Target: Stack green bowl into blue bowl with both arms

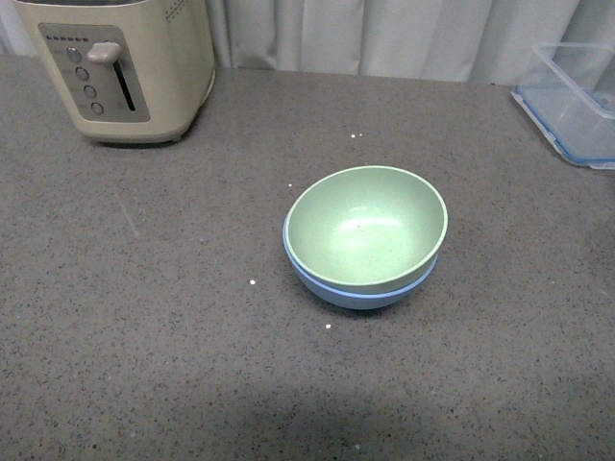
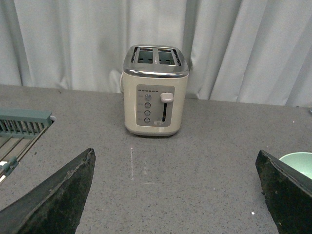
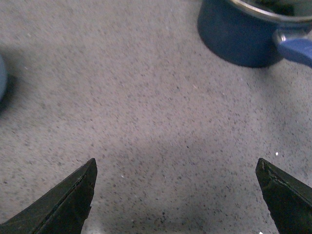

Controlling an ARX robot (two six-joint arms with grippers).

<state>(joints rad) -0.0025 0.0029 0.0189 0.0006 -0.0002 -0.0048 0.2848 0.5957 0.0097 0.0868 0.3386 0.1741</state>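
The green bowl (image 1: 367, 226) sits nested in the blue bowl (image 1: 360, 290) mid-table (image 1: 144, 317), toaster (image 1: 120, 67) and plastic container (image 1: 575, 101) well apart. Left gripper (image 2: 175, 195) and right gripper (image 3: 175, 195) both spread, empty.

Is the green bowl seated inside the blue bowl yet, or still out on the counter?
Inside. The green bowl sits nested upright in the blue bowl, whose rim shows just beneath it.
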